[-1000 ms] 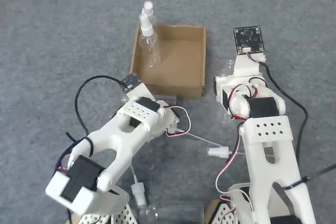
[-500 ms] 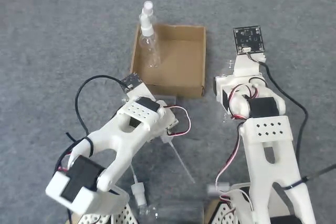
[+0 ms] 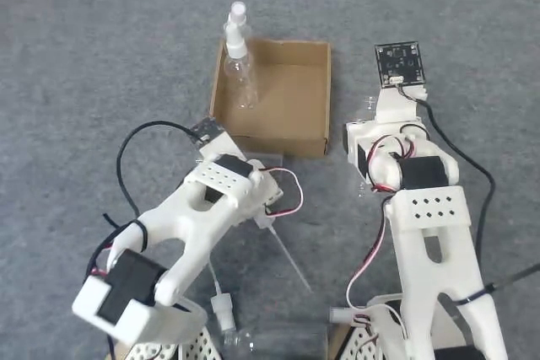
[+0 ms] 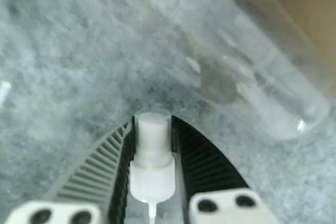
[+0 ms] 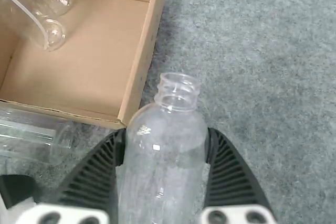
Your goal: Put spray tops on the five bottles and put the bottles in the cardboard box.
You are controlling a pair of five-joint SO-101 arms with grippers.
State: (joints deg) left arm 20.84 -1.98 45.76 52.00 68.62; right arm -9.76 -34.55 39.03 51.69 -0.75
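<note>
High view: a cardboard box [image 3: 291, 103] sits toward the far edge of the grey table [image 3: 84, 65], about midway across. A clear bottle with a spray top [image 3: 239, 52] leans in the box's far left corner, its white head poking above the rim. The left arm [image 3: 202, 217] is just short of the box's near wall, and a thin white tube [image 3: 289, 257] slants out from under its wrist toward the near edge. At the near edge, between the two arm bases, lies an uncapped bottle [image 3: 253, 339].

The left wrist view has the left gripper [image 4: 152, 127] clamped on a white spray top [image 4: 152, 153], one ribbed jaw pressed to each side of its head. Just past it a clear bottle [image 4: 262, 72] lies on its side against the box wall.

From the right wrist view, the right gripper [image 5: 164, 135] grips an uncapped bottle [image 5: 163, 166] around its body. The bottle's open neck points away from the wrist, close beside the box's near right corner [image 5: 139, 85].
</note>
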